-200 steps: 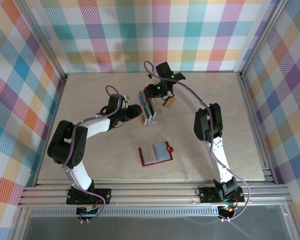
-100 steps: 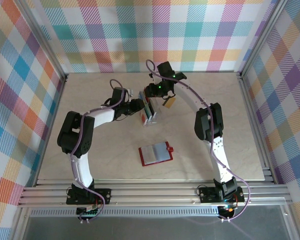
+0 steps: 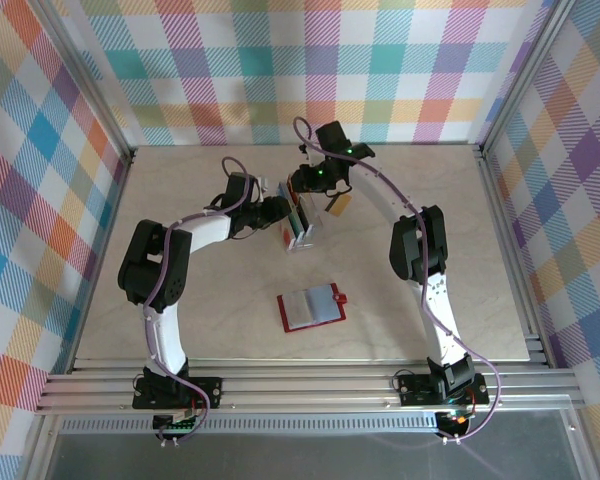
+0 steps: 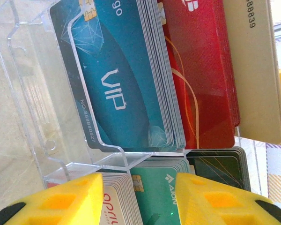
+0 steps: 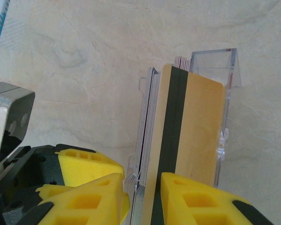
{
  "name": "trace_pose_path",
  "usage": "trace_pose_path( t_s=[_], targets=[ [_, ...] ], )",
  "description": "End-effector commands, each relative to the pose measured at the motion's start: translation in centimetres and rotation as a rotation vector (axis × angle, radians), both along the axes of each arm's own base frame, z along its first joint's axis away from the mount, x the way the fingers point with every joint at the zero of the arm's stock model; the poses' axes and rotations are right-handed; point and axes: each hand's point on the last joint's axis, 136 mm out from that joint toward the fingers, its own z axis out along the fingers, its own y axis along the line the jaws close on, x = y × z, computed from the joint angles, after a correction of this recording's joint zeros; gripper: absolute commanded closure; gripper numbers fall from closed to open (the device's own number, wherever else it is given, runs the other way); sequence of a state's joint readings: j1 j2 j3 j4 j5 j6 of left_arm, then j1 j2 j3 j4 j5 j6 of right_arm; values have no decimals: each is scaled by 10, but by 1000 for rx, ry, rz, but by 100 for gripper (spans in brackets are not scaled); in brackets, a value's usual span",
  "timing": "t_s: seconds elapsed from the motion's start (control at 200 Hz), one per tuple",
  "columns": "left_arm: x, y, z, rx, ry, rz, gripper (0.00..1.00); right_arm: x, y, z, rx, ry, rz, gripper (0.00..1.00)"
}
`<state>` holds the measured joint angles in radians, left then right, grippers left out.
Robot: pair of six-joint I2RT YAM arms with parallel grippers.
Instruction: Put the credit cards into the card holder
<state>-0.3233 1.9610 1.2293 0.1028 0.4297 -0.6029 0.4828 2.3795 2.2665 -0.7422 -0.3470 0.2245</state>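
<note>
A clear slotted rack (image 3: 300,228) at the back of the table holds the credit cards. In the left wrist view I see a blue VIP card (image 4: 117,93), a red card (image 4: 201,70), a gold card (image 4: 255,70), a teal card (image 4: 157,192) and a white-red card (image 4: 114,206). My left gripper (image 4: 138,197) is open at the rack's left side (image 3: 280,213), with the teal and white-red stacks showing between its fingers. My right gripper (image 5: 143,183) is open above the rack (image 3: 302,195); its fingers straddle the gold dark-striped card (image 5: 196,126) with little room. The red card holder (image 3: 312,308) lies open in mid-table.
A gold card (image 3: 340,207) lies on the table just right of the rack. The left gripper's yellow finger (image 5: 84,161) sits close beside my right gripper. Aluminium frame posts and checked walls ring the beige table (image 3: 180,320).
The left arm swung its elbow inward and its gripper moved slightly right and toward the table's back, against the rack's left side. The right arm stayed over the rack. The card holder has not moved.
</note>
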Motion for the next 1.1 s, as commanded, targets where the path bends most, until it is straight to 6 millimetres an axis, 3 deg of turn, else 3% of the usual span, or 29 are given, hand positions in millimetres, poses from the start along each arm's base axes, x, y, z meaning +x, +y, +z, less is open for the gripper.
trace_pose_path(
  t_s=[0.0,0.705,0.83,1.095],
  targets=[
    [6,2,6,-7,-4,-7,56,-1,2,31,50,-32,10,74],
    [8,4,11,-11,-8,-4,56,0,0,27,30,-27,6,86],
    [8,4,12,-12,-8,-3,56,2,-2,27,16,-36,2,72],
    [12,5,10,-16,-2,4,56,6,-3,22,-8,-51,-3,61]
  ],
)
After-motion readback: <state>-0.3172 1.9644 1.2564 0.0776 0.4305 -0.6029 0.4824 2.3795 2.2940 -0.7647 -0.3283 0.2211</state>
